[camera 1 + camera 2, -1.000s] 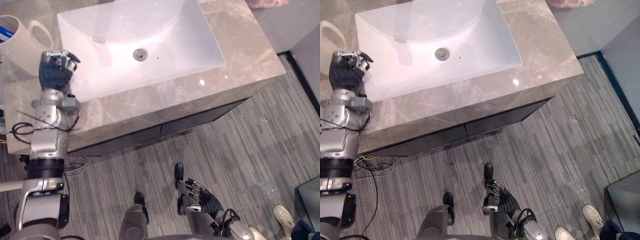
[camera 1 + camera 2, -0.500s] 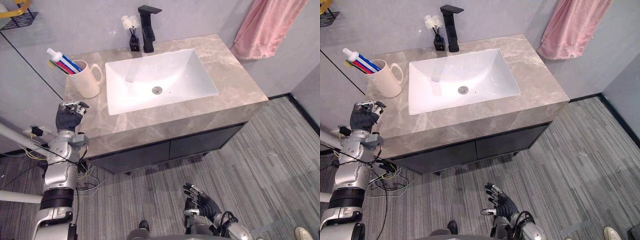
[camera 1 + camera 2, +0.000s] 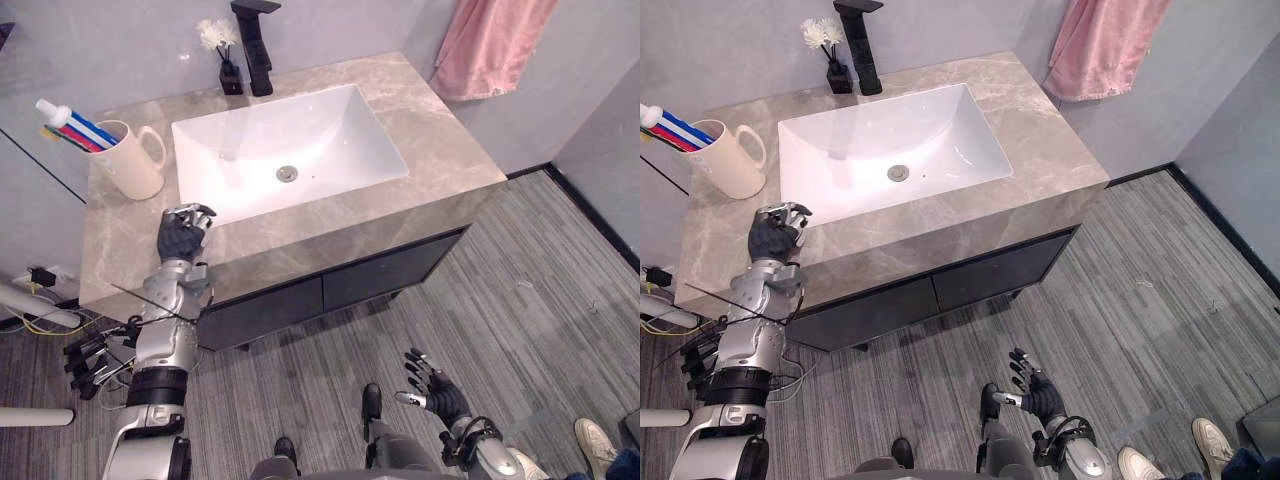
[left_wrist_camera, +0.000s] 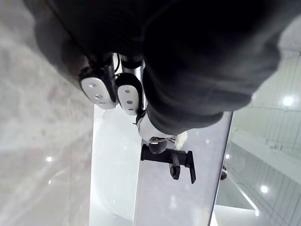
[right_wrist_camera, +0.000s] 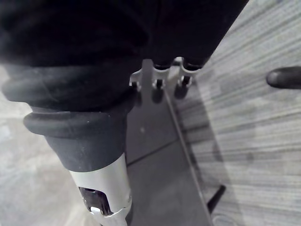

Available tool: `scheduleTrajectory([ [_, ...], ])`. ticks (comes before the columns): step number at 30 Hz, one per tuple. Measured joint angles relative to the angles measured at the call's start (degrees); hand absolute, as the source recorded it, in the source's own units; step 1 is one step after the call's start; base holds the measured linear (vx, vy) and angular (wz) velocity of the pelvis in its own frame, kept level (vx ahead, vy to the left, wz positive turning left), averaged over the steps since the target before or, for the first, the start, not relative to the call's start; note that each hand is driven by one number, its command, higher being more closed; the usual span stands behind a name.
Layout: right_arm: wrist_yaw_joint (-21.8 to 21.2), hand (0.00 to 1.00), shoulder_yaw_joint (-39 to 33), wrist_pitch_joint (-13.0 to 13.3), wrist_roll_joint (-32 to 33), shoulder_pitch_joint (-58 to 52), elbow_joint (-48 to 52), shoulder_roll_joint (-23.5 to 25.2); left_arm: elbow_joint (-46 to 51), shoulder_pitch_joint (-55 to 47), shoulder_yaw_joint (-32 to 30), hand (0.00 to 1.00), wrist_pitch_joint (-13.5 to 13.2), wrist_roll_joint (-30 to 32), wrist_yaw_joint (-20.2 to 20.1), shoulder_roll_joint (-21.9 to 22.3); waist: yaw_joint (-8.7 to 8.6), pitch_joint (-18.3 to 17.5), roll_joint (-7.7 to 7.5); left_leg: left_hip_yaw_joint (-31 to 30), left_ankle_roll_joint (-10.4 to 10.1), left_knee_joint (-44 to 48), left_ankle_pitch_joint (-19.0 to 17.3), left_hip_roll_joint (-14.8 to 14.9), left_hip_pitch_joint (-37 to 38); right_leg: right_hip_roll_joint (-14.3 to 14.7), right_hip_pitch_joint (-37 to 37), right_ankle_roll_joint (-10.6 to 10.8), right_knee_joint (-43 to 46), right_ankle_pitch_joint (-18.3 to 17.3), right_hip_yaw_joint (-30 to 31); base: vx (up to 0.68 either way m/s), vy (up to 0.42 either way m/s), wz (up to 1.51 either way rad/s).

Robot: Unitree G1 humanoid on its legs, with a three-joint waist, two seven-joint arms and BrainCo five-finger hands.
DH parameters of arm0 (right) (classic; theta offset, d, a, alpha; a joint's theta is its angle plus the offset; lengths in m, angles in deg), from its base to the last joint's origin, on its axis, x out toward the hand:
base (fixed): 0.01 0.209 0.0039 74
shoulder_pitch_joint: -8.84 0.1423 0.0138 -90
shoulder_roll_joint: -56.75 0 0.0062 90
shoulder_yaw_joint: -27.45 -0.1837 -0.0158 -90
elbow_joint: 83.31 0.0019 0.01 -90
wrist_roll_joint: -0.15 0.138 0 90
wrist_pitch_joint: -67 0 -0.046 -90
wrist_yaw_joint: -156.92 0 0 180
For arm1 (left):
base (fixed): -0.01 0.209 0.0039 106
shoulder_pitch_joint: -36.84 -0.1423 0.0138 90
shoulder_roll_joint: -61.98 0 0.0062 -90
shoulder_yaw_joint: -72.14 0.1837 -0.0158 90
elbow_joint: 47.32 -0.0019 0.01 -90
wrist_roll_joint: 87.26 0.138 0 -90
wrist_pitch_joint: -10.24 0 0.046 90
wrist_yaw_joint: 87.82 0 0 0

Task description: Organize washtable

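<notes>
Washtable (image 3: 445, 150) looked tidy; little left, I judged.
Brushes (image 3: 82, 133) in mug (image 3: 130, 168); left hand (image 3: 182, 232) curled, empty (above front edge); right hand (image 3: 432, 385) splayed, idle.

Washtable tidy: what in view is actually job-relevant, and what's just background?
Job:
- cream mug
- toothpaste tube standing in it
- marble countertop
- left hand, fisted above the countertop

Background:
- white basin
- black faucet
- black vase of white flowers
- pink towel
- person's shoe
- right hand, open well above the floor
</notes>
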Motion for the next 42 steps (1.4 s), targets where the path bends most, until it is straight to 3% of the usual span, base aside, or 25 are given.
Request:
scheduleTrajectory([
  [9, -0.1, 0.0, 0.0, 0.0, -0.1, 0.0, 0.0, 0.9, -2.0, 4.0, -0.6, 1.0, -0.2, 0.0, 0.4, -0.8, 0.48, 1.3, -1.06, -0.3, 0.0, 0.4, 0.0, -0.2, -0.7, -0.3, -0.3, 0.2, -0.1, 0.1, -0.3, 0.01, 0.037, 0.03],
  [31, -0.3, 0.0, 0.5, 0.0, -0.8, -0.1, 0.0, 1.9, -5.6, 9.1, -7.2, 1.0, 0.6, 3.0, 6.4, -1.5, 1.07, 2.4, -1.5, -0.6, 0.0, 0.6, 0.0, -0.1, -1.5, -0.1, -1.0, 0.2, -0.1, 0.1, -0.4, 0.01, 0.013, 0.0],
  [32, -0.3, 0.0, 0.7, 0.0, -0.8, -0.1, 0.0, 1.9, -5.6, 9.1, -7.2, 1.0, 0.6, 3.0, 6.4, -1.5, 1.17, 2.4, -1.51, -0.7, 0.0, 0.6, 0.0, -0.1, -1.5, -0.1, -0.9, 0.2, -0.1, 0.1, -0.5, 0.0, 0.0, 0.0],
  [33, -0.5, 0.0, 2.5, 0.0, -1.2, -0.1, 0.0, 2.0, -5.6, 7.7, -7.3, 1.0, 0.7, 4.1, 6.4, -1.5, 2.01, 1.8, -2.51, -1.7, 0.0, 0.7, 0.0, -0.1, -1.2, -0.2, 0.0, 0.3, -0.1, 0.0, -1.5, 0.0, 0.0, 0.0],
  [42, 0.0, 0.0, 1.8, 0.0, -0.6, 0.1, -2.2, 2.2, -5.6, 7.6, -4.3, 1.0, 0.7, 3.9, 6.3, -0.3, 1.69, 0.3, -2.63, -0.9, 0.0, 0.9, 0.0, -0.2, -0.3, -0.3, 0.0, 0.4, -0.1, 0.1, -0.2, 0.0, 0.001, -0.04],
])
